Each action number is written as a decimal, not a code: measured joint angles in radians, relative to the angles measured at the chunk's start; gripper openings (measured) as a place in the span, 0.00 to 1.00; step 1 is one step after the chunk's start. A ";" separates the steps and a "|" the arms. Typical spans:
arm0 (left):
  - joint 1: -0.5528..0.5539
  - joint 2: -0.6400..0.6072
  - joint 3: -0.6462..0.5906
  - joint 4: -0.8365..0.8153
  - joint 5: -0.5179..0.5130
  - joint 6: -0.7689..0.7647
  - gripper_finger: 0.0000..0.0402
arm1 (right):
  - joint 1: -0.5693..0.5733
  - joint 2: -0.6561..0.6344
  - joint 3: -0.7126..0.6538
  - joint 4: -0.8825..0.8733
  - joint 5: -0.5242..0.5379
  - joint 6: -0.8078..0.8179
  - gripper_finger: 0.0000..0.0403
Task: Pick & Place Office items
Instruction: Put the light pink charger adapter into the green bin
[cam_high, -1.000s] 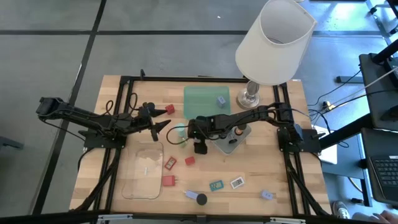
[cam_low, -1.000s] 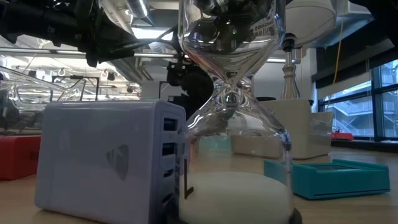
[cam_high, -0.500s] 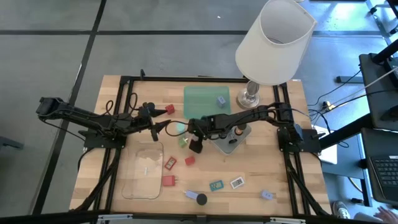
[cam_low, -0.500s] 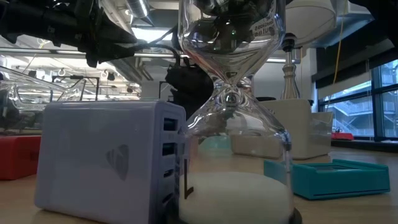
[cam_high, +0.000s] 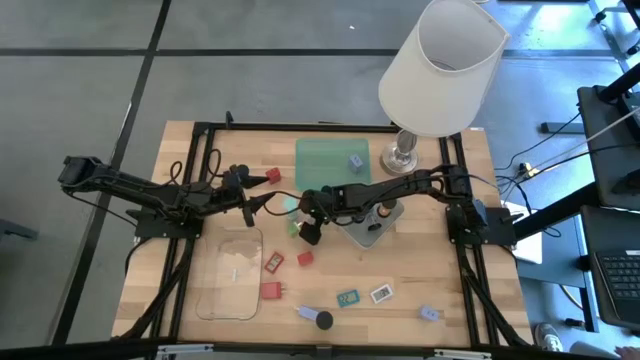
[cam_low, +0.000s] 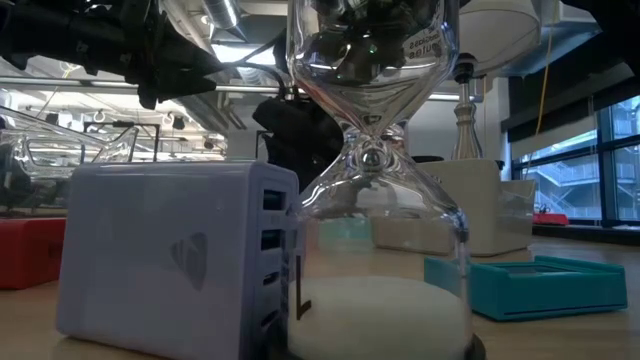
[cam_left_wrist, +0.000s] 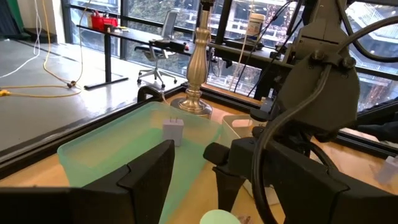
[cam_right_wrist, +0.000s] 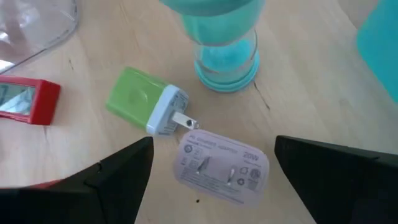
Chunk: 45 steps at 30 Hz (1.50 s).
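charger (cam_high: 356, 161) in tray (cam_high: 320, 160), lamp (cam_high: 440, 70) beside tray

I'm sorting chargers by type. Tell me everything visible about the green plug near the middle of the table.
The green plug is a small blocky wall charger: a matte lime-green body with rounded edges, looking like plastic, capped by a white end from which metal prongs stick out. It lies on its side on the wooden table, prongs pointing at a pale lilac charger with a printed label, close to it. A teal hourglass stands beside it. The right hand is open above it, not touching it.
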 joint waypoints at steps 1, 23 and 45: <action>0.000 0.000 0.000 0.000 0.001 0.000 0.63 | 0.000 0.000 0.000 0.000 0.000 0.003 0.84; 0.000 0.000 0.000 -0.001 0.033 -0.019 0.63 | 0.008 -0.001 0.000 -0.031 0.048 0.017 0.52; 0.000 0.000 0.000 -0.034 0.033 -0.068 0.63 | -0.092 -0.199 0.000 -0.203 0.049 -0.160 0.52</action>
